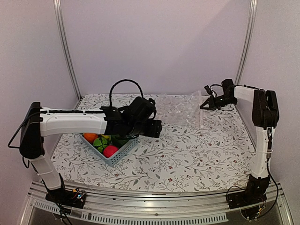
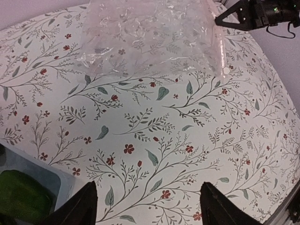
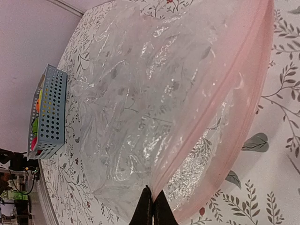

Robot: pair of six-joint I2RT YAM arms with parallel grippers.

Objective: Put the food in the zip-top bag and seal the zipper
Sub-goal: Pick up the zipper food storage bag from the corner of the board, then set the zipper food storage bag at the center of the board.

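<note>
Two grippers are seen over a floral-patterned table (image 1: 187,154). The left gripper (image 2: 150,206) is spread wide, grasping nothing, and is poised above bare tabletop just past the light blue basket (image 1: 124,151). The food (image 1: 105,146) is found in that basket: an orange fruit (image 1: 90,137), green pieces (image 1: 100,142) and a pinkish-red ball (image 1: 110,151) can be made out (the rest is hidden under the left arm (image 1: 70,121)). The zip-top bag (image 1: 178,110) is laid flat toward the far side of the table, apart from the basket. Its zipper (image 3: 236,89), a pale pink strip, is turned toward the right side. The right gripper (image 3: 150,208) is clamped on the zipper, its fingertips pressed together with the strip pinched between them.
</note>
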